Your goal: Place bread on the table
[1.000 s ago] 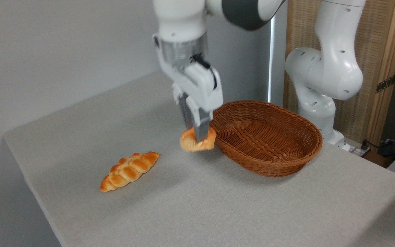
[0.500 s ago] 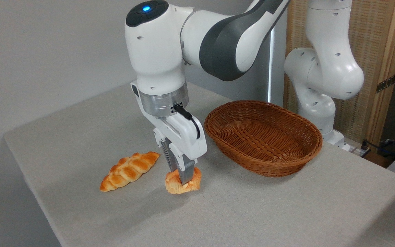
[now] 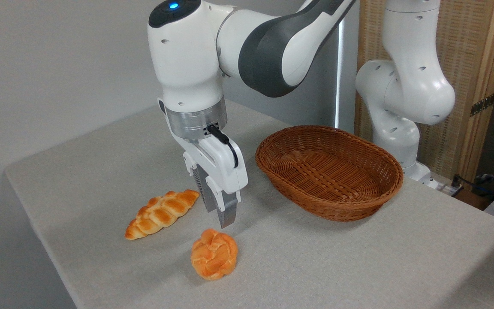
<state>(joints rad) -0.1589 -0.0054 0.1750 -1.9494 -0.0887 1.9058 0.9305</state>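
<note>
Half a second ago clamped on it, the tool [image 3: 220,214] now hangs empty with fingers apart just above the small round orange-golden knotted bun [image 3: 214,259], which lies free on the light grey fabric tabletop [image 3: 337,257], so the placement looks done.

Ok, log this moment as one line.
bread: released, on table | tool: above it, holding nothing | basket: empty

The bread [image 3: 214,259], a small round orange-golden bun with a knotted rosette top, lies free on the table [image 3: 315,266], tilted so its knot faces the camera. The table is large, with a light grey fabric-textured top.
</note>
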